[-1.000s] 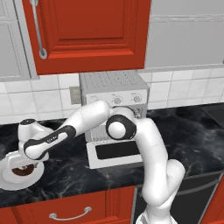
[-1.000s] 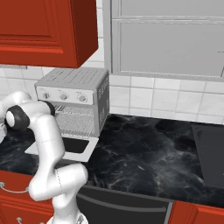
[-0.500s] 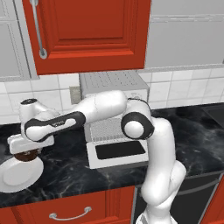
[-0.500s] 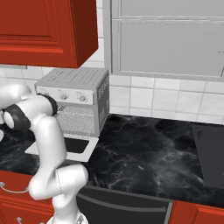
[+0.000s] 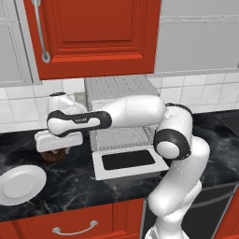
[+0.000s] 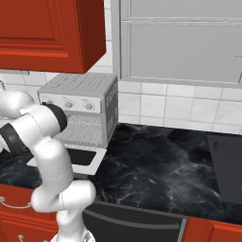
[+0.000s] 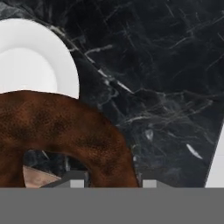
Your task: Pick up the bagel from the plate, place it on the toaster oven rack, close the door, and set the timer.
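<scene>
So the bagel (image 7: 65, 131) is up off the plate (image 5: 21, 184), pinched in the gripper (image 5: 55, 152), whose fingers are closed onto it from either side. From the hand view it looks huge: a mottled, rough-textured brown ring, darker in patches with rusty-orange bits, and you can see the black marble counter (image 7: 166, 65) through its hole. In the left base view it's just a small dark brown lump (image 5: 55, 156) tucked under the white hand, hanging above the counter between the plate and the toaster oven (image 5: 123, 114).

The plate is plain white and round with a shallow rim (way wider than the bagel), sitting bare on the counter to the lower left of the hand.

The oven's door (image 5: 128, 162) is folded down flat, white frame with a dark glass window, and the silver wire rack (image 5: 122, 137) shows inside the cavity. In the right base view the oven (image 6: 80, 111) sits against the tiled wall, knobs along its front.
</scene>
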You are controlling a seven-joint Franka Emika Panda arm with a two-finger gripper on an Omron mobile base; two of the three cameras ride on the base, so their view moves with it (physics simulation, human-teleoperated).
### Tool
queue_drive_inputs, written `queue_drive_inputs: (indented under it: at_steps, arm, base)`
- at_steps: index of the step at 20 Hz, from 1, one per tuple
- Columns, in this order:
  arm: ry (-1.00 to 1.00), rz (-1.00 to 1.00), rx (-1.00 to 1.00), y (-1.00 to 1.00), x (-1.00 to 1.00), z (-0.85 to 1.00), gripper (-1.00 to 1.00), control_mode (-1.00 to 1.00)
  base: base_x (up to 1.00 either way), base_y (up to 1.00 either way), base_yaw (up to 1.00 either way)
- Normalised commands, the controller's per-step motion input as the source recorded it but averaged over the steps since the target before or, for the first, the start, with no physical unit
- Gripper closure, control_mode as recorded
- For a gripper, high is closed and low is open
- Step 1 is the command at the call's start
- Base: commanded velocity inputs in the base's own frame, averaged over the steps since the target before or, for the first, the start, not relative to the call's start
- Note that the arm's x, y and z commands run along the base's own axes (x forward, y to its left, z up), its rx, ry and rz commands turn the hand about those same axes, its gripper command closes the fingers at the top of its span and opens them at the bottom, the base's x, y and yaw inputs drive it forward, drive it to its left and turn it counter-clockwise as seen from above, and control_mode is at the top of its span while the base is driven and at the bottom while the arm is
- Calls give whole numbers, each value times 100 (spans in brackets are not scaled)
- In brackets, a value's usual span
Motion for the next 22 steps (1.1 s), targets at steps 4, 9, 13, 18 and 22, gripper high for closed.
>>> queue_drive_inputs:
  at_steps: [4, 9, 13, 18, 22]
  arm:
    - [4, -6, 0, -100, 0, 0, 100, -100]
    - [4, -8, 0, -100, 7, 0, 100, -100]
    - [7, -7, 0, -100, 17, 0, 100, -100]
    - [8, -3, 0, -100, 37, 0, 100, -100]
    - [6, 0, 0, -83, 49, 0, 100, -100]
  base:
    - [0, 0, 0]
    - [0, 0, 0]
    - [0, 0, 0]
    - [0, 0, 0]
    - [0, 0, 0]
